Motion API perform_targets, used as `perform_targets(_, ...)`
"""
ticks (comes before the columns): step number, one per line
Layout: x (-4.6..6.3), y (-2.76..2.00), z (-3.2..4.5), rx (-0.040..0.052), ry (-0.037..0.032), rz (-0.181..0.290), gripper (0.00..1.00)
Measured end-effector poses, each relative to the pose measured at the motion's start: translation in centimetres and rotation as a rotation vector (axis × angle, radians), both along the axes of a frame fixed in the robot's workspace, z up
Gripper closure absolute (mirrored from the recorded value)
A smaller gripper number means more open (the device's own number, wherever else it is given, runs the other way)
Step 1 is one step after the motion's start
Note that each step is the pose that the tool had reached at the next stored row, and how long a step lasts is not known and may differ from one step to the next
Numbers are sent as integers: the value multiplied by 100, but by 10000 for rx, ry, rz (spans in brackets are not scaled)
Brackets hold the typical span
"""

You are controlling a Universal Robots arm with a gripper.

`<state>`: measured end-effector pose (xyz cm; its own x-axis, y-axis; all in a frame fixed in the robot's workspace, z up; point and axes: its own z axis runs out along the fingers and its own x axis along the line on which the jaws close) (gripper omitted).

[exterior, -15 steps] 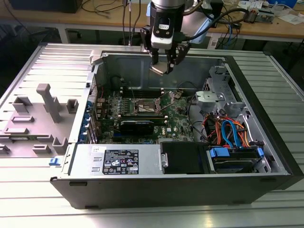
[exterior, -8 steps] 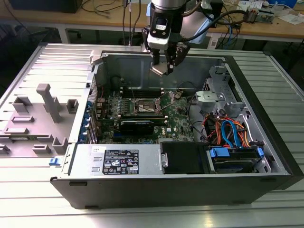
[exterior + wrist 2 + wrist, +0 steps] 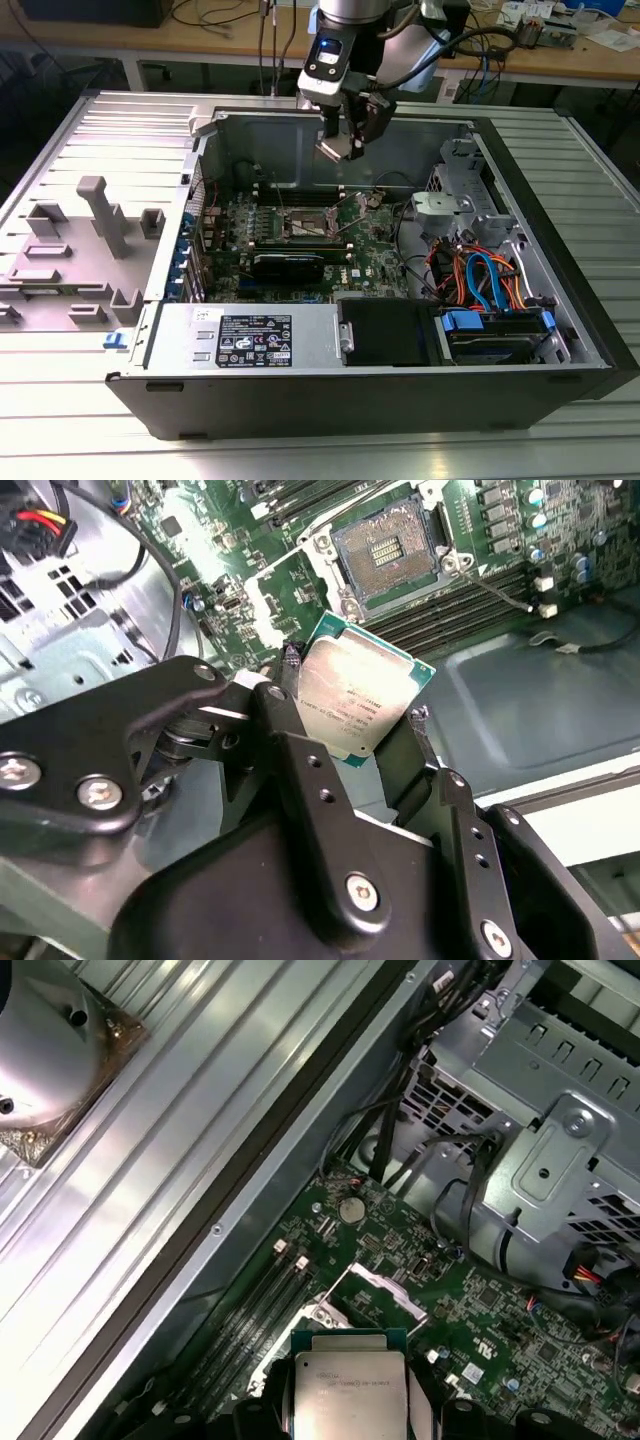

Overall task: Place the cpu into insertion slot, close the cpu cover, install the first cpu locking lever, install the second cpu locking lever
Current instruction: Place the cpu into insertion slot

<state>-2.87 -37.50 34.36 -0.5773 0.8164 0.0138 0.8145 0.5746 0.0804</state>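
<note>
Cpu (image 3: 362,695): small flat square silvery chip, edges clamped between black gripper (image 3: 352,712) fingers, high over green motherboard (image 3: 205,528).
Insertion slot (image 3: 388,552): dark square silver-rimmed socket, uncovered, open air above.

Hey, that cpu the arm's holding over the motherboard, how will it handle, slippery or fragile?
The cpu looks thin and flat, so probably stiff and light. Its smooth metal top may be slippery; the end effector grips it by its edges. Likely fragile if dropped onto the open slot.
</note>
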Motion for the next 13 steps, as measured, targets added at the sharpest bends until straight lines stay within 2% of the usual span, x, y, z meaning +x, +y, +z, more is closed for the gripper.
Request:
perform_targets(2, 0, 0, -8, 0, 0, -465, 45)
perform_targets(5, 0, 0, -14, -1, 0, -865, 45)
perform_targets(9, 0, 0, -20, -3, 0, -1207, 45)
perform_targets(13, 0, 0, -22, -3, 0, -1289, 45)
